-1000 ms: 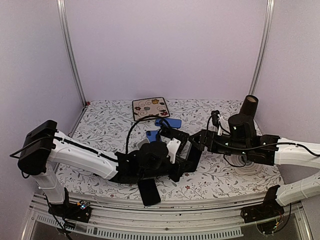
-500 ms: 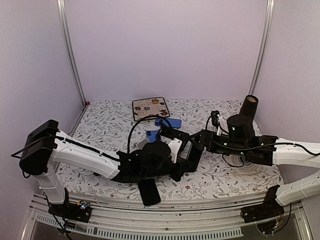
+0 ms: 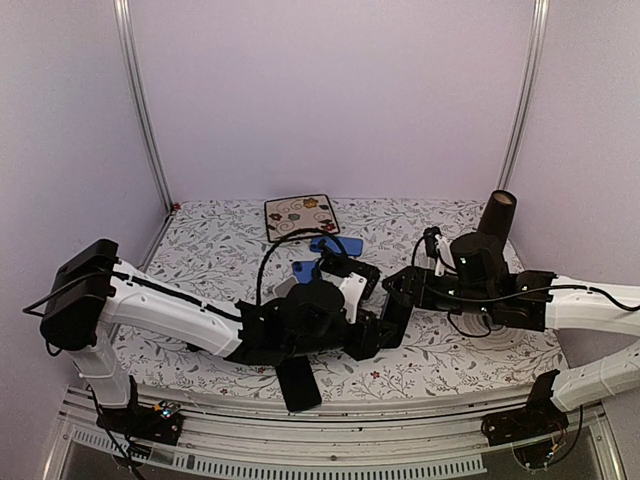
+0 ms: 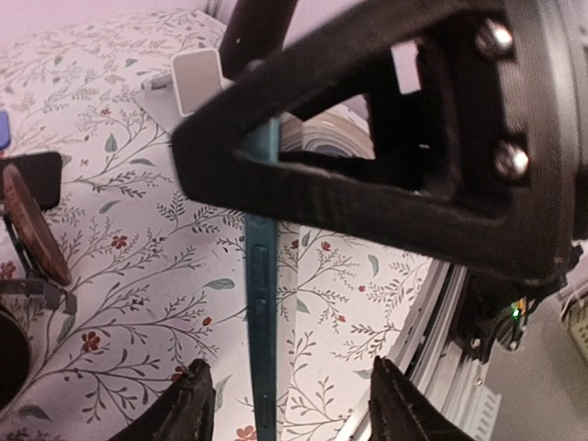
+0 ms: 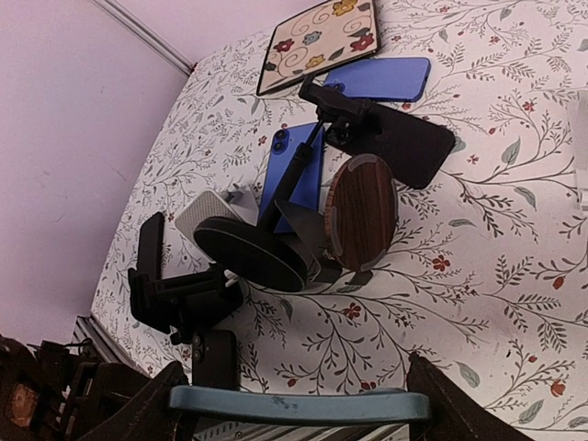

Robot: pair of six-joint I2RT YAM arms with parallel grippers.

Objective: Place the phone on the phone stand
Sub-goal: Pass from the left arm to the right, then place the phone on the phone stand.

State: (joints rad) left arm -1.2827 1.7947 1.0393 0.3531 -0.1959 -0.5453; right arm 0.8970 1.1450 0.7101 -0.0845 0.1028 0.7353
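A: Near edge first?

B: Black handset [image 3: 298, 383] lay flat on the table [image 3: 200, 250] by the near rail, below the left arm; nothing touched it.

A: Grippers?

B: Left gripper [image 4: 294, 413] stood spread; the phone [image 4: 261, 294] ran edge-on between its fingers [image 4: 195, 409], a gap on each side; no contact seen. Right gripper [image 5: 294, 412] pinched the phone, the teal edge spanning from one finger to the other; that grip alone carried it. The phone hung above the flowered table near the middle, between the two wrists.

A: And the stand?

B: Phone stand [image 5: 250, 257] sat beyond the grippers, apart from the phone; round black base on the table, thin rod rising to a clamp; the phone not on it. Wooden disc [image 5: 363, 213] leaned just beside the base; touching or not, could not tell.

A: Farther back?

B: Nearer blue handset [image 5: 299, 170] lay flat behind the base, the rod crossing it in the right wrist view; farther blue handset [image 5: 377, 78] lay past that; patterned tile [image 5: 317, 46] lay last, near the back wall.
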